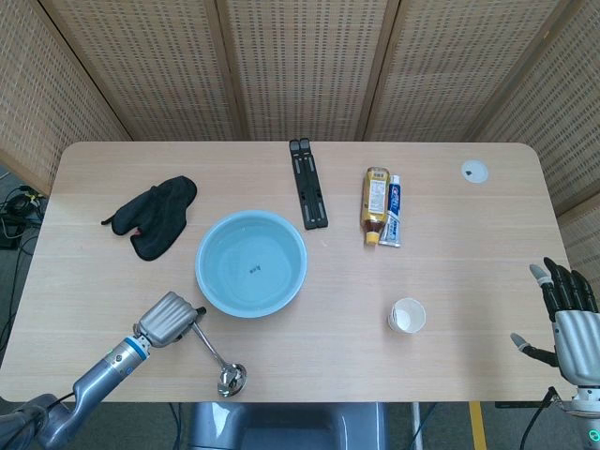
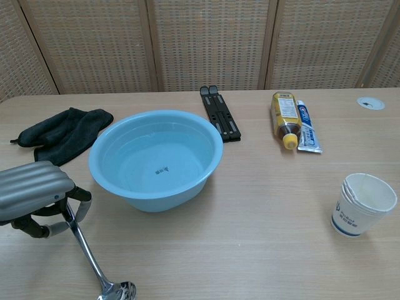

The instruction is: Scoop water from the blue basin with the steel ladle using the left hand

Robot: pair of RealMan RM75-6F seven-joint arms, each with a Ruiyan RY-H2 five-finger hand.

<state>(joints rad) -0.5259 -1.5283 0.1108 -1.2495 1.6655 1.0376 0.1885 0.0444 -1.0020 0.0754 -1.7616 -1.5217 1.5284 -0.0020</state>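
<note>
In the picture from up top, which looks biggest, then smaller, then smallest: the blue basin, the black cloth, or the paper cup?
1. Blue basin, clearly the largest.
2. Black cloth, smaller than the basin.
3. Paper cup, the smallest by far.

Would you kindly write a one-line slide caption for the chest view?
Left robot hand holds the steel ladle by its handle, bowl outside the blue basin.

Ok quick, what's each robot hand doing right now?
Left hand: closed around the handle of the steel ladle, holding it.
Right hand: open, fingers spread, holding nothing.
</note>
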